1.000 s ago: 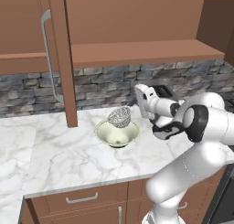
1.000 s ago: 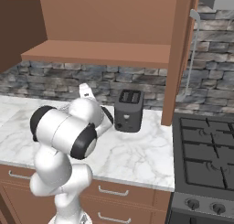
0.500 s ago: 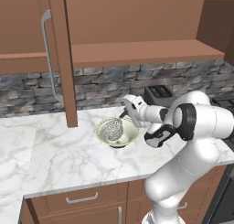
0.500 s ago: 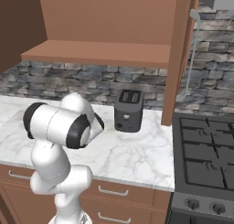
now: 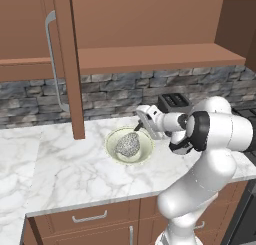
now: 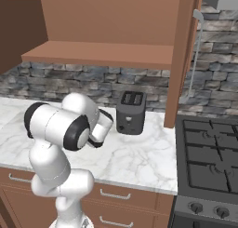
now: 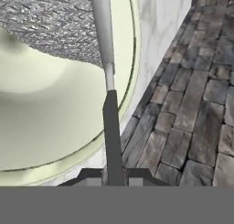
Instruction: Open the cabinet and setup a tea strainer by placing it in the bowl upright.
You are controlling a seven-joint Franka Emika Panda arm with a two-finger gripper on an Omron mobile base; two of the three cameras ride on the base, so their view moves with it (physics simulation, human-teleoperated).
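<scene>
Two cabinet doors point(image 5: 62, 64) stand swung wide above a marble counter point(image 5: 60, 174), baring the shelf and leaving the arm free passage to the pale cream-green bowl point(image 5: 129, 145) near the counter's middle. Inside that bowl sits the tea strainer point(image 5: 128, 145), its silver mesh basket low against the bowl's inner slope and its thin dark handle slanting up over the far rim toward the gripper point(image 5: 145, 120). The arm reaches in from the right with the hand angled down at the bowl, a pose that suits lowering the basket into the dish while keeping the handle raised. In the hand view, the handle point(image 7: 111, 141) runs straight up from between the two dark fingertips point(image 7: 89, 176) to the mesh, with the bowl's rim curving beneath it and the stone backsplash point(image 7: 196, 104) to one side. The jaws stand nearly together, pinched on the handle's dark end with no gap showing on either side. A black toaster point(image 6: 129, 112) stands behind the arm, well apart from the bowl. By the look of it the strainer is still tilted in the grip; setting it upright before letting go appears to be what remains.
</scene>
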